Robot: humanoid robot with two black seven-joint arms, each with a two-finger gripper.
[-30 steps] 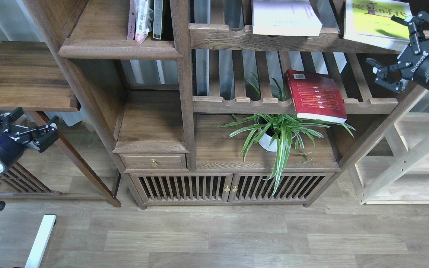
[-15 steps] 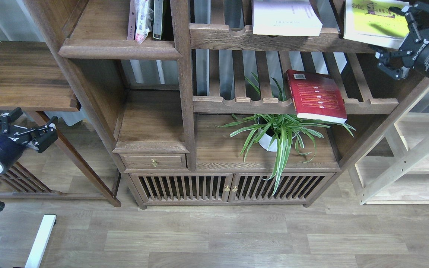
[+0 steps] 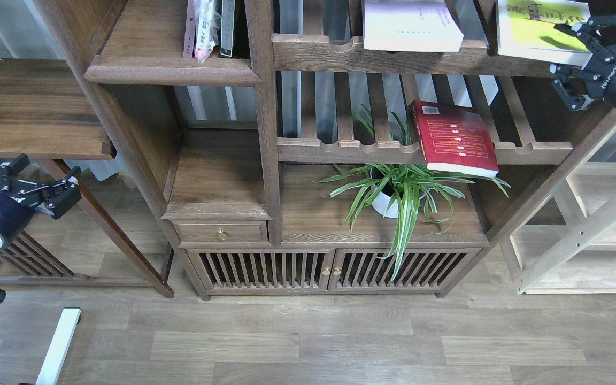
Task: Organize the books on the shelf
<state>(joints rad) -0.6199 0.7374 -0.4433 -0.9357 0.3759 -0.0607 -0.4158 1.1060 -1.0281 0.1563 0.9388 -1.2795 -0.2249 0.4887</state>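
A red book (image 3: pixel 455 136) with yellow bands lies tilted on the lower slatted rack. A pale white-lavender book (image 3: pixel 410 24) and a yellow-green book (image 3: pixel 532 27) lie on the upper slatted rack. The narrow dark-brown shelf (image 3: pixel 171 69) with a rounded lip is at the top left. My right gripper (image 3: pixel 560 49) is closing at the yellow-green book's lower right corner, one finger over the cover and one below the rail. My left gripper (image 3: pixel 46 174) is open and empty, low at the far left.
A plastic-wrapped pink item (image 3: pixel 205 27) and thin upright volumes (image 3: pixel 227 24) stand in the narrow shelf. A potted spider plant (image 3: pixel 401 192) sits under the red book. A wide plain board (image 3: pixel 30 107) is at the left, a light wooden frame (image 3: pixel 580 230) at the right.
My right gripper has begun closing at the yellow-green book's corner. My left gripper has barely moved. The books lie as before.
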